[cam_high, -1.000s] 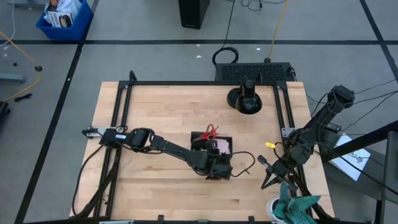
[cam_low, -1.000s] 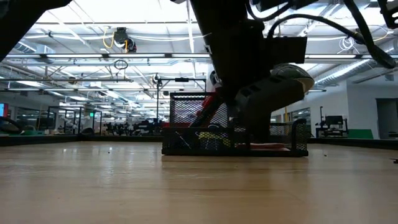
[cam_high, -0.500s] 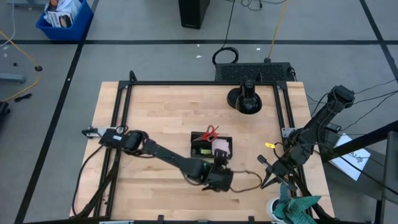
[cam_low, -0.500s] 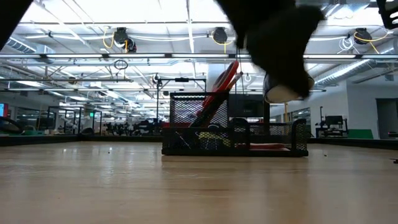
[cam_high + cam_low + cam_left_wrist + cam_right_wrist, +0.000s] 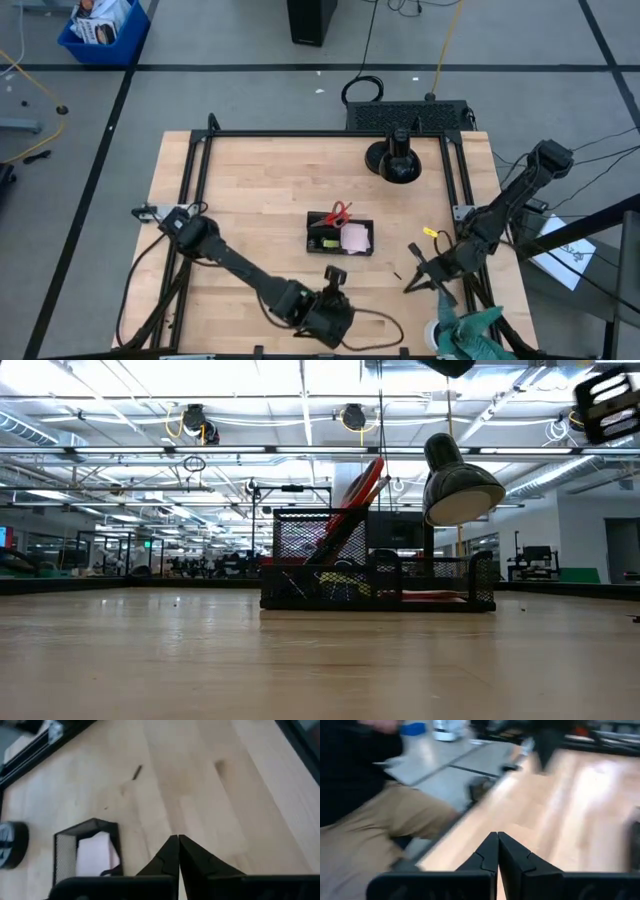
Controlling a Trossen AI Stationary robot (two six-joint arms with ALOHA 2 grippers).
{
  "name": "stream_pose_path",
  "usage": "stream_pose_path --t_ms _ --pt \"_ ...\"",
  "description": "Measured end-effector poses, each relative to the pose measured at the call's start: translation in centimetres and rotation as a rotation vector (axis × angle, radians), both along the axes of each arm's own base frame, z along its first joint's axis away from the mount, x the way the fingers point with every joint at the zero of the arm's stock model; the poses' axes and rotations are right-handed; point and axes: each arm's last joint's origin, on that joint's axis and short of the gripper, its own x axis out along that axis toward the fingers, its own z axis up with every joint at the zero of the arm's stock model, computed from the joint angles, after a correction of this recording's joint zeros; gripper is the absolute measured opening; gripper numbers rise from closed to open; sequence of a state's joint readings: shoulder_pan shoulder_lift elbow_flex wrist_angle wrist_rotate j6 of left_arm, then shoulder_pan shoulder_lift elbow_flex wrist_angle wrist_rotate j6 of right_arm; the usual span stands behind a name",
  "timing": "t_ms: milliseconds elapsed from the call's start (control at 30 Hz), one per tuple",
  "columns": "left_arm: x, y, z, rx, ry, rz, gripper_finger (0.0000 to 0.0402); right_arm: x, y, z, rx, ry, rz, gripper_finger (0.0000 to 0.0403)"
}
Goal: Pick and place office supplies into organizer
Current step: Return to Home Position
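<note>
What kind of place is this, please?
Probably a robotics lab in a large industrial hall: the left arm and right arm stand at a wooden table on a taped grey floor, and the low view shows high ceiling trusses.

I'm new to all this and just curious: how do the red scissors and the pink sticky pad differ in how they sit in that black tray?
The red scissors stand tilted, with their handles poking above the black tray. The pink sticky pad lies flat, low inside it. Seen from overhead, the scissors lean out over the tray's far edge, while the pad fills its right-hand compartment. Both are inside the same tray.
</note>
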State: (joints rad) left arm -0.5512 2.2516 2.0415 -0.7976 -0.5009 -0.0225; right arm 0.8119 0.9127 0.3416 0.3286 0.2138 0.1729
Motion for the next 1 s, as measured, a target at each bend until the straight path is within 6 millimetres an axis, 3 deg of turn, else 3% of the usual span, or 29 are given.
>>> stream_pose_path --t_ms 133,267,667,1000 --pt "-0.3 -0.8 -1.2 0.023 0.002 -0.041 0.0012 1.1 -0.5 -0.6 0.000 0.012 -0.151 0.0001" --pt "-0.2 -0.8 -0.5 0.029 -0.055 -0.017 0.0005 1.9 -0.8 -1.2 -0.018 0.026 -0.202 0.0001" --pt "-0.1 -2.2 0.1 -0.039 -0.150 -0.015 0.0015 1.8 -1.2 -0.7 0.010 0.027 -0.163 0.0001" --pt "-1.3 -3.6 0.1 0.048 -0.160 -0.055 0.0010 2.1 -3.7 0.3 -0.035 -0.022 -0.262 0.0001"
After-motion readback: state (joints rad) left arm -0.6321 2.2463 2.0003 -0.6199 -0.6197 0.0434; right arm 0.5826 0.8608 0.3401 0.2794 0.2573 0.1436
